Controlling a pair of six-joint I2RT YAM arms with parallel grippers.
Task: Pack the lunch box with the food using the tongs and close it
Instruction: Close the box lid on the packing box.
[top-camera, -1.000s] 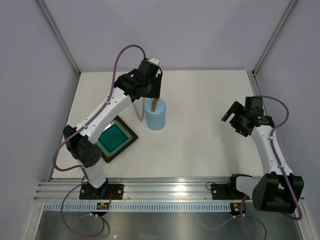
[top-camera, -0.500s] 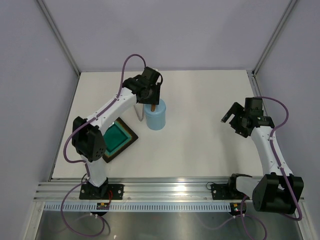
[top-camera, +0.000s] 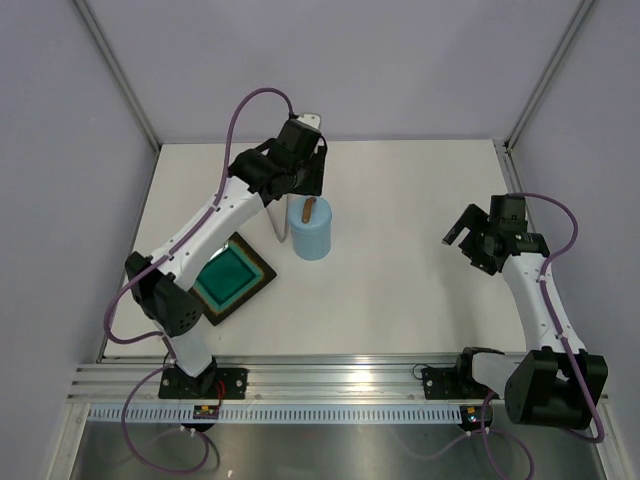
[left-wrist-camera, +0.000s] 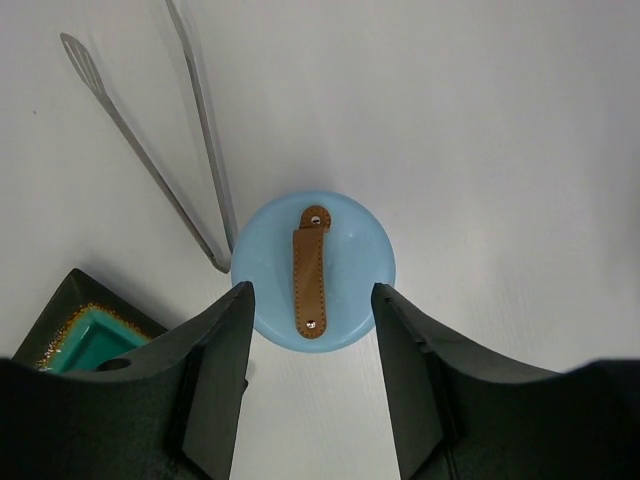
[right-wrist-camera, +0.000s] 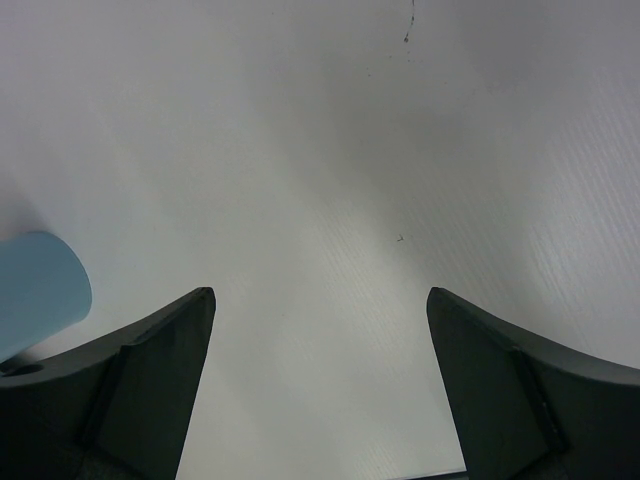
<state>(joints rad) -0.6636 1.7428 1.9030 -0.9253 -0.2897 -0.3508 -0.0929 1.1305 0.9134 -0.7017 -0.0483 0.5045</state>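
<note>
From above, the left pincer (top-camera: 302, 190) hangs over the lunch box (top-camera: 310, 240), which stands on the counter (top-camera: 400, 200) beside the tongs (top-camera: 277, 226). Its wrist view shows jaws half apart, flanking the blue lid (left-wrist-camera: 352, 255) with its brown handle (left-wrist-camera: 309, 272), gripping nothing. That lid looks seated, so lifting straight up should avoid nudging it. On the right wrist view, the right pincer (right-wrist-camera: 318, 300) gapes wide, empty.

Blue lunch box (left-wrist-camera: 352, 300) upright, lid (left-wrist-camera: 350, 255) on (brown handle (left-wrist-camera: 308, 272) up); silvery tongs (left-wrist-camera: 206, 150) lie beside.
</note>
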